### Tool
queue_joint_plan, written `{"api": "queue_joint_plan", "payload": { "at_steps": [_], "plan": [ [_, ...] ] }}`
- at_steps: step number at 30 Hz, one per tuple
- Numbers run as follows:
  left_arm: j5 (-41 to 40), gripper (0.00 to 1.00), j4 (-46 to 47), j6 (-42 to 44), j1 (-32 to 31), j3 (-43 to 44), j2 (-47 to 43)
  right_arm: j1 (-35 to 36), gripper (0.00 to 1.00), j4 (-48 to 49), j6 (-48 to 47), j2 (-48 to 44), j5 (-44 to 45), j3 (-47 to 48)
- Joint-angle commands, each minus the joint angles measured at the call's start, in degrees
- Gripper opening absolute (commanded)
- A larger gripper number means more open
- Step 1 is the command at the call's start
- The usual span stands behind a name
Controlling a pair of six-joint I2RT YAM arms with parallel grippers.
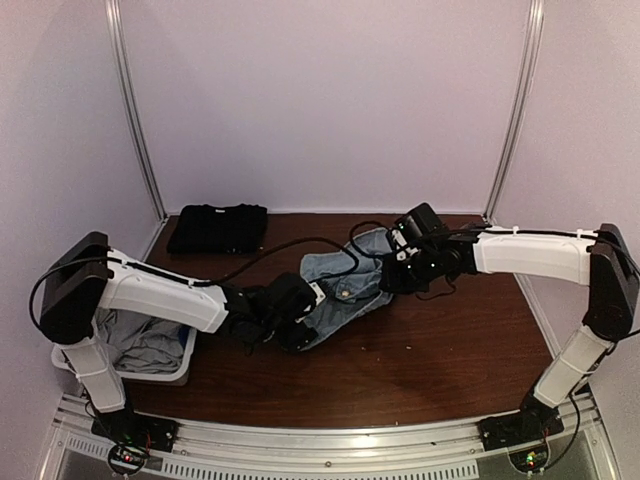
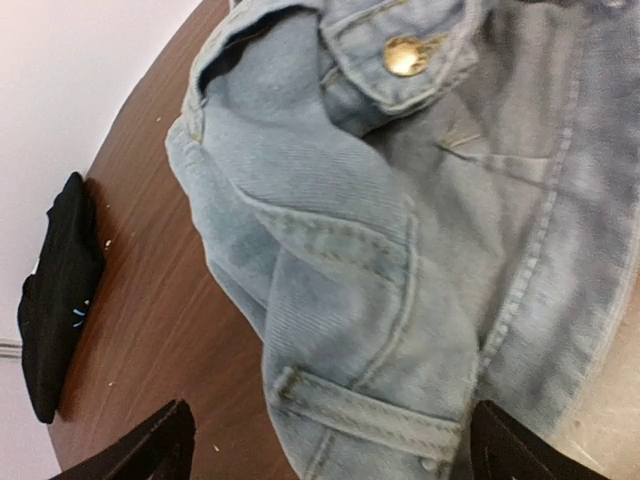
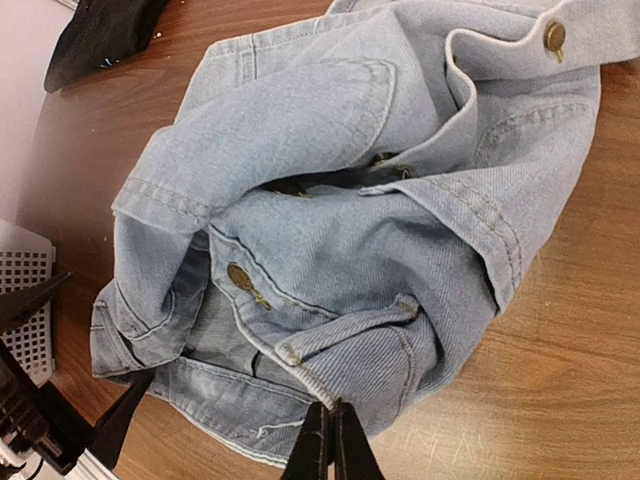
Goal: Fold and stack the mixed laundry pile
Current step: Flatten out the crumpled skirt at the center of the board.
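A crumpled light-blue denim buttoned piece lies mid-table between both arms. My right gripper is shut on a seamed edge of this denim at its right side. My left gripper is wide open over the denim's left end, one black finger above bare wood and the other over the cloth. A folded black shirt rests flat at the back left. Grey garments fill the basket.
The white slatted basket stands at the near left edge, beside the left arm's base. Brown wooden table stretches to the right and front of the denim. Pale walls close in the back and sides.
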Motion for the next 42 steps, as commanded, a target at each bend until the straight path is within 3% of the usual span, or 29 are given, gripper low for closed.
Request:
{"api": "queue_joint_plan", "payload": {
  "at_steps": [1,4,8,12,14,19,22,24,29,35,42],
  "plan": [
    [-12.28,0.98,-3.52,-2.87,0.48,4.81,3.29,-1.93,0.00,1.47,2.48,-3.61,-1.13,-3.48],
    [-10.29,0.96,-1.61,-7.19,1.53,2.05,-0.94,-3.58,0.00,-1.70,3.36,-4.97,0.17,-6.37],
    [-4.64,0.89,2.96,-14.07,4.21,-7.89,-10.98,-6.09,0.00,-2.82,4.16,-8.91,0.58,-13.47],
    [0.97,0.78,-0.52,-24.81,10.52,-13.43,-15.29,-7.56,0.00,-3.84,2.78,-10.38,-0.49,-17.87],
    [1.83,0.77,-2.19,-25.11,11.22,-13.85,-15.25,-7.64,0.01,-4.04,1.29,-10.45,-1.30,-19.05],
    [11.64,0.78,1.31,-18.36,11.09,-14.35,-18.81,-7.33,0.29,-5.12,-3.50,-10.91,-5.85,-18.31],
    [17.92,0.80,2.74,-13.05,9.64,-13.69,-21.07,-7.10,0.56,-7.27,-6.00,-13.69,-4.40,-16.47],
    [21.58,0.84,2.19,-10.85,8.60,-13.16,-21.55,-7.07,0.65,-6.74,-7.58,-16.04,-4.83,-16.09],
    [27.48,0.90,1.85,-10.82,6.41,-12.71,-18.87,-7.10,0.66,-8.52,-13.51,-12.88,-5.90,-12.51],
    [27.70,0.92,2.75,-16.27,4.79,-8.96,-12.12,-6.59,0.66,-11.56,-17.34,-4.43,-5.06,-6.53],
    [28.62,0.97,2.79,-15.51,3.06,-5.66,-8.50,-5.68,0.69,-13.21,-22.39,1.39,-3.13,-3.95]
  ]
}}
